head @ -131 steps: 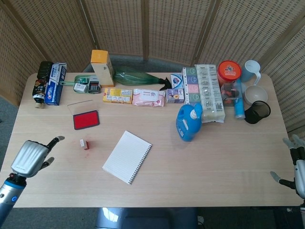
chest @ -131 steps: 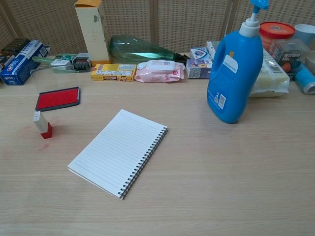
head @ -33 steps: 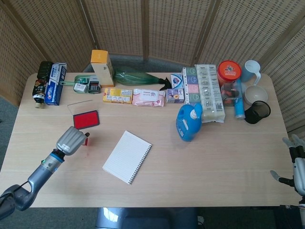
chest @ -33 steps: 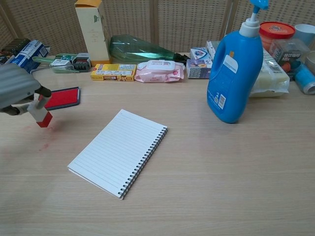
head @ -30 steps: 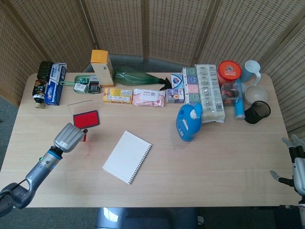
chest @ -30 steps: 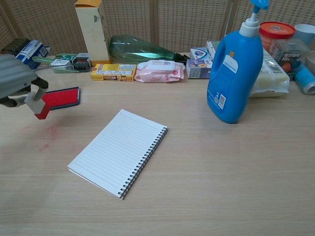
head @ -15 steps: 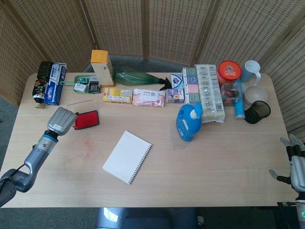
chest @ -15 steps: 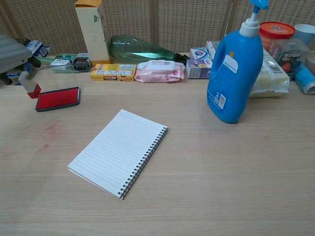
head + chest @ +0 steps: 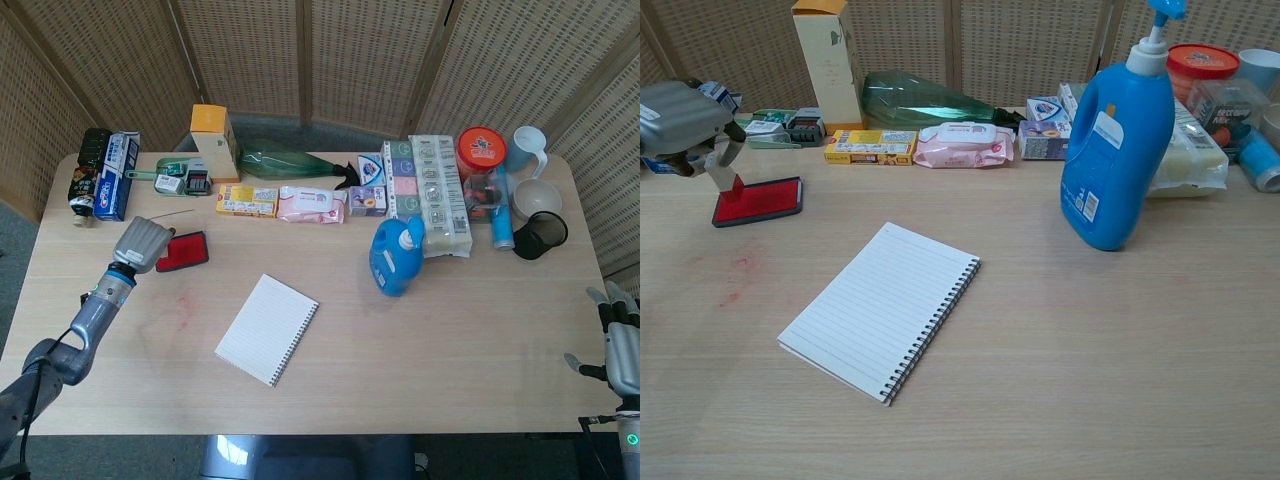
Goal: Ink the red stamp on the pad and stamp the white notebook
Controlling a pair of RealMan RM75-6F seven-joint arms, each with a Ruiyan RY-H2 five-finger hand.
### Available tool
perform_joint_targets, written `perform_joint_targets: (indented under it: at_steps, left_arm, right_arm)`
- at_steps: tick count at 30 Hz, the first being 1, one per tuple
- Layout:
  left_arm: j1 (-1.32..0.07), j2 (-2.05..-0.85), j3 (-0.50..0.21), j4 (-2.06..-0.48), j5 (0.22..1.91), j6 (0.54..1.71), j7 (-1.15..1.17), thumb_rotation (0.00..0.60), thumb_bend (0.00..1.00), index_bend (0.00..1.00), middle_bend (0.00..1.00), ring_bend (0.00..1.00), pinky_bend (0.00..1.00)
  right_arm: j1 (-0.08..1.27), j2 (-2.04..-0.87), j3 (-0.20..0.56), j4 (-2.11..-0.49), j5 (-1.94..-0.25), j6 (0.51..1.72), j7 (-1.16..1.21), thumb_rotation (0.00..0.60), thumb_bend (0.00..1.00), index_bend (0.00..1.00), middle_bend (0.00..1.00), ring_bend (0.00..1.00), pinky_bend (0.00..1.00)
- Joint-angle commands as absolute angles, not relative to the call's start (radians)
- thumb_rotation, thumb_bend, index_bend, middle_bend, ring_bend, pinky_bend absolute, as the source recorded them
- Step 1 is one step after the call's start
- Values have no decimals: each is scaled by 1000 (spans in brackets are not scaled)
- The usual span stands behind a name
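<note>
My left hand [image 9: 140, 243] [image 9: 680, 115] pinches the small stamp [image 9: 722, 173], which has a white grip and a red base. The stamp stands upright with its base on the left end of the red ink pad [image 9: 762, 200] [image 9: 184, 251]. In the head view the hand covers the stamp. The white spiral notebook [image 9: 267, 329] [image 9: 880, 310] lies open and blank in the middle of the table, well right of the pad. My right hand [image 9: 618, 350] hangs off the table's right edge with fingers apart, holding nothing.
A blue detergent bottle [image 9: 397, 257] [image 9: 1115, 140] stands right of the notebook. Boxes, a green bottle [image 9: 930, 100] and packets line the back edge. Cups and a red-lidded tub [image 9: 482, 148] fill the back right. Faint red ink smudges [image 9: 737, 265] mark the table left of the notebook.
My left hand picked the stamp up from the table, carried it back towards the ink pad, and now has its base set down on the pad. The right hand has barely moved.
</note>
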State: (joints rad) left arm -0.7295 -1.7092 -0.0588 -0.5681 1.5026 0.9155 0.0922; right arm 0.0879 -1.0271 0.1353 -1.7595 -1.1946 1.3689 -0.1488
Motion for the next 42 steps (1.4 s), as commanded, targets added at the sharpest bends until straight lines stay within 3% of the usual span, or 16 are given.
perform_joint_targets:
  at_steps: [1,29,35,42]
  left_arm:
    - [-735,-1731,-49,-534,1507,908,68,600,384,631,1000,1000,1000]
    - [-735,-1829,-9,-354,1519,883,-28,600,387,631,1000,1000,1000]
    - [-738,-1813,-14,-367,1520,916,-21,600,386,631,1000,1000,1000]
    - [-736,-1710,-13,-516,1549,1047,12,600,387,631,1000,1000,1000]
  right_arm:
    - [88,-1028,135,-1759,-1194,1369,-149,600,0,120,4,0,0]
    - [94,-1031,131,-1759,-1190,1364,-148,600,0,120,4,0,0]
    - [93,-1028,129,-1763,-1195,1365,-143,600,0,120,4,0,0]
    - [90,-1020,127,-1771,-1207,1369,-131,600,0,120,4,0,0]
